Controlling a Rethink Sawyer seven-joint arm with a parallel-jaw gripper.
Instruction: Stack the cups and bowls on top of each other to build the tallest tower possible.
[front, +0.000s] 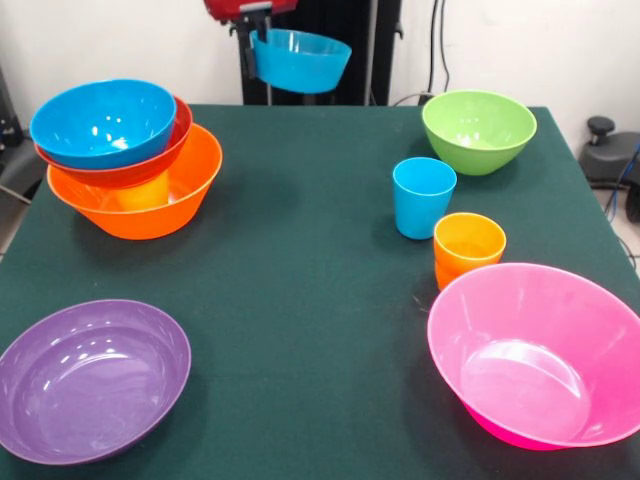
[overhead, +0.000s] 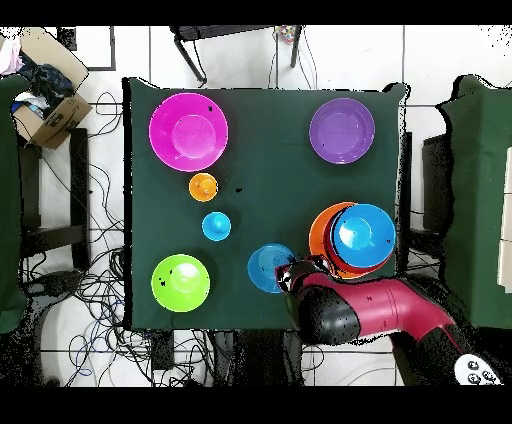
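Front view: fingers (front: 262, 42) pinch rim of small blue bowl (front: 300, 60), hanging clear above surface (front: 300, 260); tower (front: 130, 160) of 3 bowls well apart. Overhead view: same bowl beside tower. Light, slick plastic; rim hold suits.

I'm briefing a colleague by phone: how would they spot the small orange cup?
Start at the big glossy pink plastic bowl at one corner of the green table. Just beyond its rim stands the small orange plastic cup, next to a blue plastic cup. It is the only orange thing on that side, far smaller than any bowl.
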